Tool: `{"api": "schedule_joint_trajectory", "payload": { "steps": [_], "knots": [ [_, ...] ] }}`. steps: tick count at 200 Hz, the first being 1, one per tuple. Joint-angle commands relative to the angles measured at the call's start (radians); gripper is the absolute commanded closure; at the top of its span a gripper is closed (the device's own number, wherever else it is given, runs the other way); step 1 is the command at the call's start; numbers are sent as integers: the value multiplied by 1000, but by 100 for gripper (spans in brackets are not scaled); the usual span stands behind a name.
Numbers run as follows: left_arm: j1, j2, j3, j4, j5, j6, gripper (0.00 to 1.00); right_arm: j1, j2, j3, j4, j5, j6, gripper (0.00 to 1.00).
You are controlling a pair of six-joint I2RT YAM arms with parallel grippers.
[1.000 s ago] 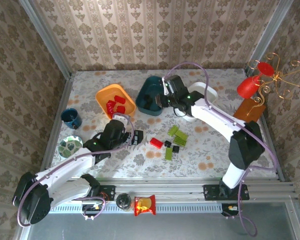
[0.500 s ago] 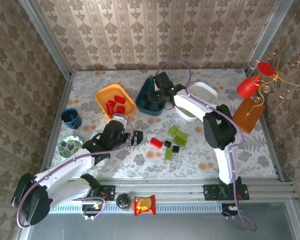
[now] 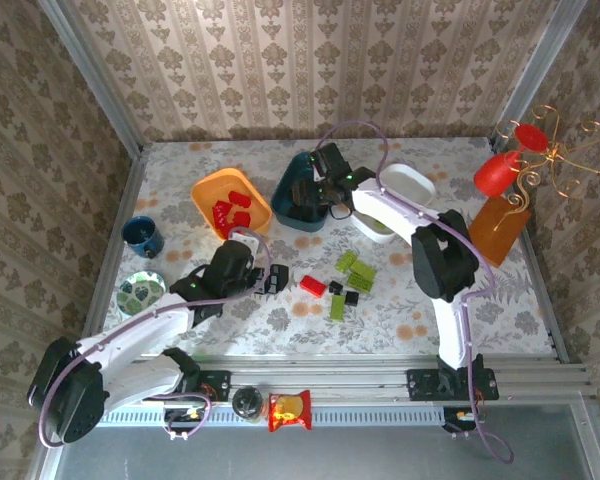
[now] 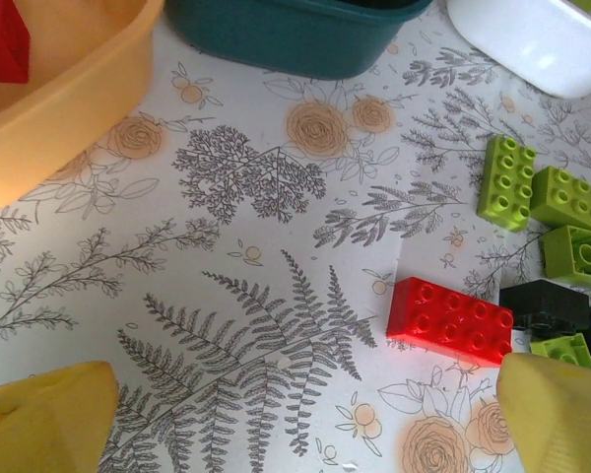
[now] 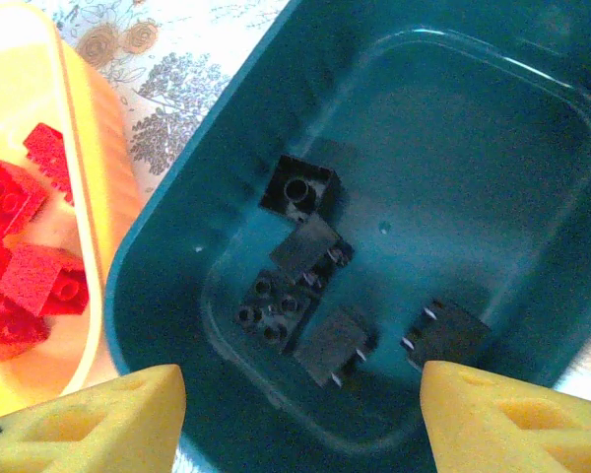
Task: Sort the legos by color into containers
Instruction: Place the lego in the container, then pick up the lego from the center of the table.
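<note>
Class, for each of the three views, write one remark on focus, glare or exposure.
Top external: even light on the table, soft shadows, everything sharp. Left wrist: the red brick is crisp, but the yellow fingertips in the bottom corners are blurred. Right wrist: a thin glare line runs inside the teal bin, the orange bin washes out to pale yellow, and the black bricks are dim but readable.

The left arm [image 3: 130, 340] and the right arm [image 3: 395, 212] have white links and black joints. A thin lilac cable [image 3: 360, 126] loops behind each hand. The fingers [image 4: 44, 419] are yellow wedges.
</note>
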Motion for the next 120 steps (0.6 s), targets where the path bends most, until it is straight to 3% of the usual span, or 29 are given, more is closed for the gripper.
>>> {"api": "schedule_joint_trajectory", "payload": {
  "steps": [1, 54, 120],
  "knots": [
    [1, 25, 47, -13, 49, 26, 0, 5, -156, -94, 23, 6, 18, 34],
    [-58, 188, 165, -24, 150, 110, 1, 5, -398, -415, 64, 41, 45, 33],
    [-176, 487, 398, -139, 227, 206, 11, -35, -647, -714, 15, 141, 73, 33]
  ]
}}
